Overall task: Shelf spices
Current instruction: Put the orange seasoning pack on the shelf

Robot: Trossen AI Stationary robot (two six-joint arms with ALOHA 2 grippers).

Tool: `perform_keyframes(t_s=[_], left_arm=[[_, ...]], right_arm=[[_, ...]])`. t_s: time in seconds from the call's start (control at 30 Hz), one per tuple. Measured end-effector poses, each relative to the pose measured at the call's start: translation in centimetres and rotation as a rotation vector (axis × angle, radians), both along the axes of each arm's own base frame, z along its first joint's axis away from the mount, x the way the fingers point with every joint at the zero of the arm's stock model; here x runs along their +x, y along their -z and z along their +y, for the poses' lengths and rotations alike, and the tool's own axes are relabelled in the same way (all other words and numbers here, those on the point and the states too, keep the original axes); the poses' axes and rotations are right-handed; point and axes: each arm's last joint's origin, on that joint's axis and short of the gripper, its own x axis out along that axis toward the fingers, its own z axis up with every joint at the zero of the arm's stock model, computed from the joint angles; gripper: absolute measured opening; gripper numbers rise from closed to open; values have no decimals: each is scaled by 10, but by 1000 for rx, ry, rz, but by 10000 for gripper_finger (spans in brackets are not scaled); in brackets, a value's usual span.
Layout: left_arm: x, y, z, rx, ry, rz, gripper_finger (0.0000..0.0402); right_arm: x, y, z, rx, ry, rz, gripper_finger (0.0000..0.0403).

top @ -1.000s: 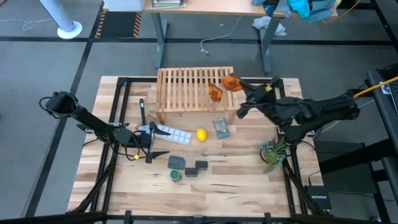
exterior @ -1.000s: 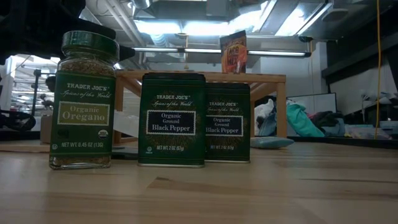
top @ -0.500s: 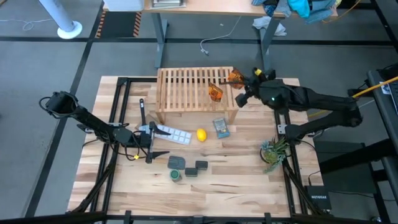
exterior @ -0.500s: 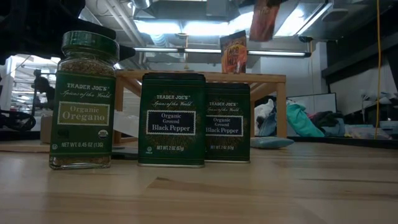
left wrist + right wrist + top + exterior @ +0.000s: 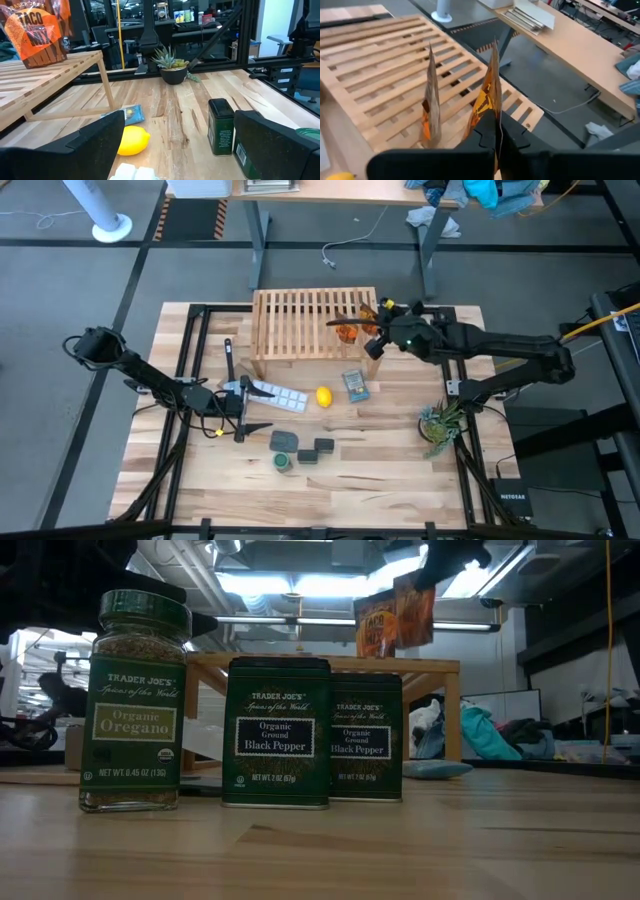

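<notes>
The light wooden shelf [image 5: 300, 330] lies at the table's far middle. One orange-brown packet [image 5: 346, 331] stands on its right part, and also shows in the left wrist view [image 5: 37, 35]. My right gripper [image 5: 378, 332] is over the shelf's right end, shut on the second orange packet [image 5: 487, 100]. Near the front edge stand two dark square boxes [image 5: 323, 447] [image 5: 307, 457] and the green-lidded jar [image 5: 284, 463]. My left gripper [image 5: 243, 406] waits open at the table's left middle, touching nothing. My right gripper pinches the second packet between its two fingers [image 5: 485, 132] at the packet's top edge [image 5: 418, 580]. It comes slanting down from the table's right. The packet hangs upright below the fingers, beside the standing packet [image 5: 375, 625]. Its lower edge [image 5: 412, 642] is just above the shelf top.
A lemon [image 5: 323, 397], a blue-grey flat packet [image 5: 355, 385] and a white tray [image 5: 280, 395] lie in front of the shelf. A dark grey pad [image 5: 284, 441] sits by the boxes. A small potted plant [image 5: 437, 423] stands at the right edge.
My right gripper has lowered the second packet over the shelf's right end. It has come down, so the packet now hangs next to the standing packet. The gripper has stayed shut on it.
</notes>
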Motion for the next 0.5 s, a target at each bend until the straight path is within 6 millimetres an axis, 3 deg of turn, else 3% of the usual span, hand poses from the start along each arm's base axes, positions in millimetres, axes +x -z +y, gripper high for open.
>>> perform_keyframes(t_s=[0.5], left_arm=[[0, 0, 0, -4, 0, 0, 368]], right_arm=[[5, 33, 0, 26, -2, 0, 1]])
